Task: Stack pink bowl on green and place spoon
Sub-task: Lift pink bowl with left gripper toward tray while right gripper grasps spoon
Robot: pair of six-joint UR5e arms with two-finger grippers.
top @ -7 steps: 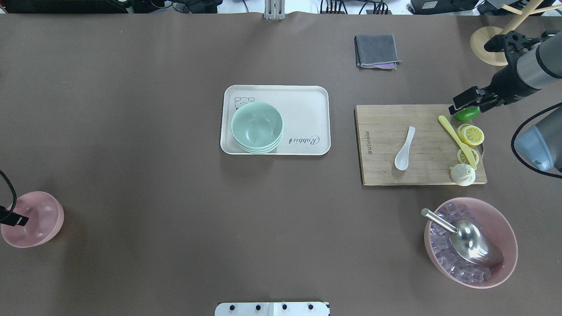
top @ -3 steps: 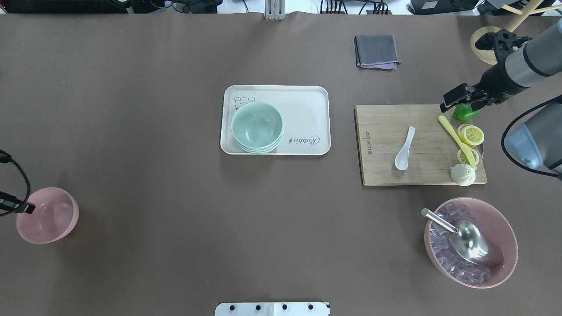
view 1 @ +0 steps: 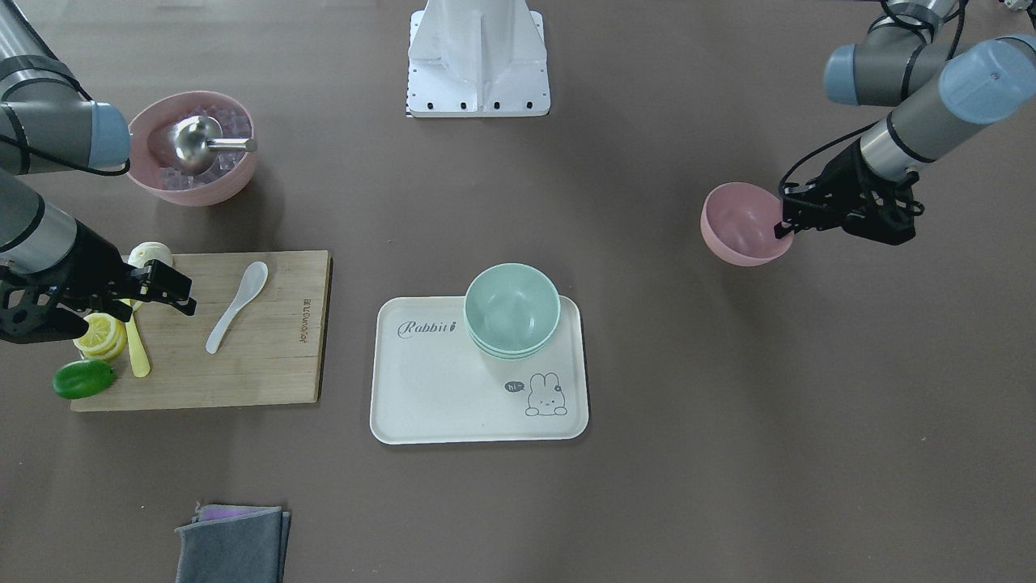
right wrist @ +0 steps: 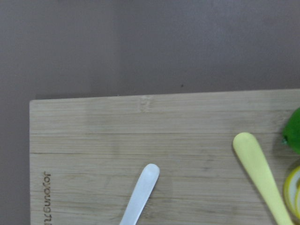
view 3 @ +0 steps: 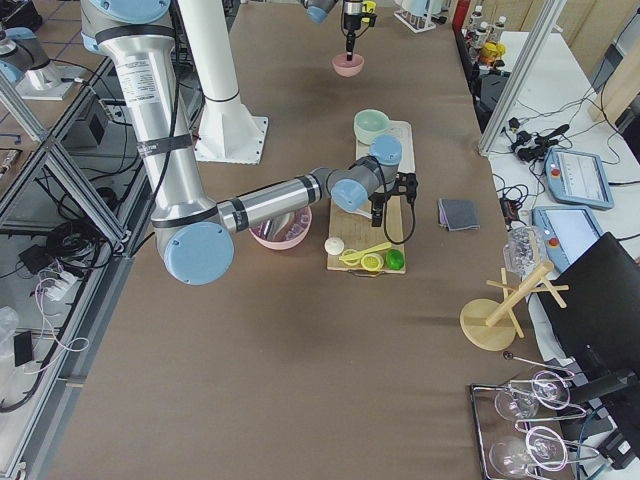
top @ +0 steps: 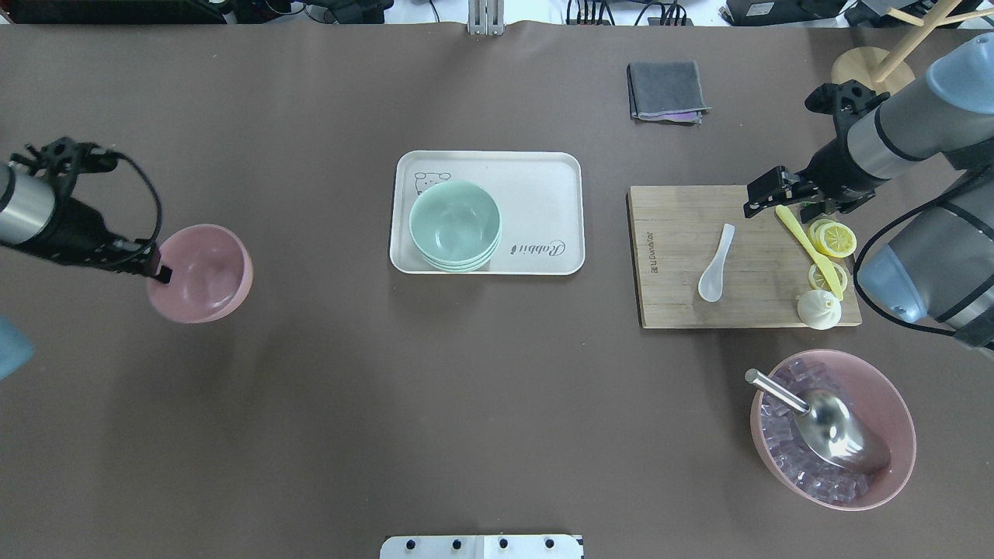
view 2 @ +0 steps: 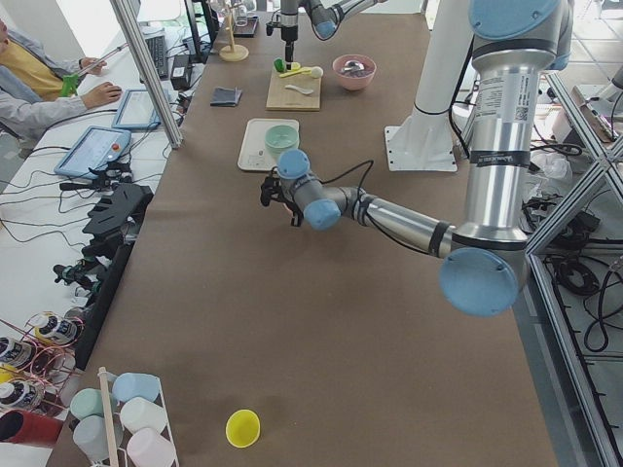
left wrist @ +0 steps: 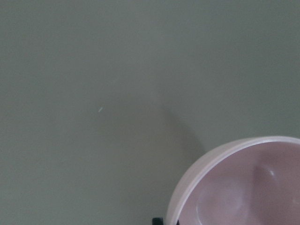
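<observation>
My left gripper point(top: 159, 269) is shut on the left rim of the pink bowl point(top: 203, 272) and holds it above the table, left of the tray. The same bowl shows in the front view point(view 1: 740, 223) and the left wrist view point(left wrist: 243, 187). A stack of green bowls point(top: 454, 225) sits on the left part of the white tray point(top: 536, 186). The white spoon point(top: 714, 264) lies on the wooden cutting board point(top: 675, 310). My right gripper point(top: 765, 194) is open and empty over the board's far right corner, beyond the spoon's handle point(right wrist: 140, 197).
A yellow plastic spoon point(top: 808, 248), lemon slices point(top: 835, 238) and a white bun-shaped piece point(top: 818, 309) lie at the board's right end, with a lime point(view 1: 81, 379) at its corner. A large pink bowl of ice cubes with a metal scoop point(top: 893, 404) stands near right. A grey cloth point(top: 666, 89) lies far back.
My left gripper has carried the pink bowl forward and to the right, toward the tray. My right gripper has moved left from the lime to over the board's corner.
</observation>
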